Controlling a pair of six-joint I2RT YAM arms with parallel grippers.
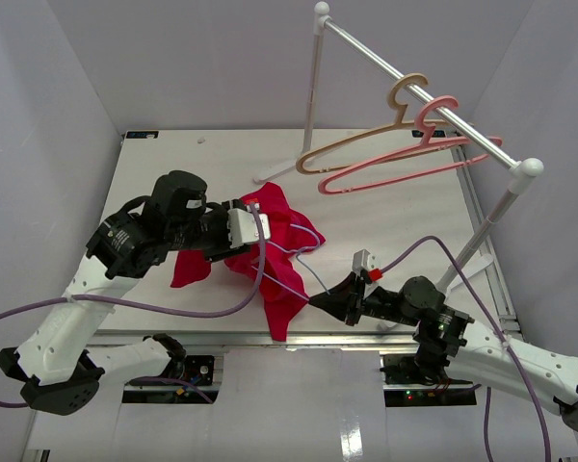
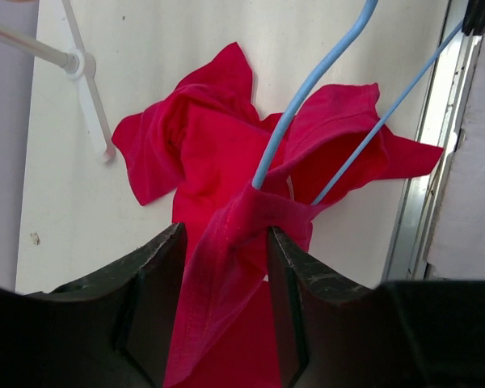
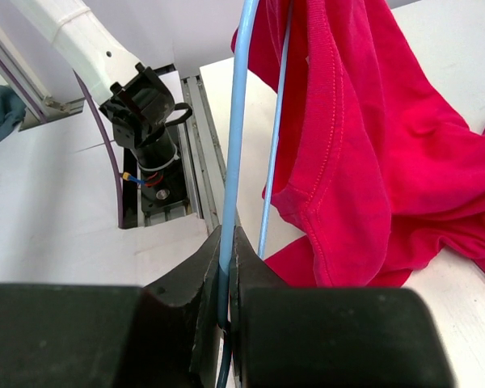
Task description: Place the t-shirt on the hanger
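Observation:
The crimson t-shirt [image 1: 279,262] lies crumpled on the white table, partly lifted and draped over the thin light-blue hanger [image 2: 307,89]. Both hanger wires pass into the shirt's opening [image 2: 267,190]. My left gripper [image 2: 226,250] hangs over the shirt's left side [image 1: 253,229]. Its jaws stand apart, with a twisted band of the red cloth running loosely between them. My right gripper [image 3: 226,234] is shut on the thicker blue wire of the hanger [image 3: 236,121], at the shirt's near right [image 1: 320,301]. The t-shirt [image 3: 372,145] hangs beside that wire.
A white clothes rack [image 1: 414,91] crosses the back right, carrying a tan hanger [image 1: 366,140] and a pink hanger [image 1: 395,164]. Its white foot [image 2: 89,97] lies beyond the shirt. The table's metal edge rail [image 2: 432,162] runs near the hanger. The left arm's base [image 3: 145,121] sits past the table edge.

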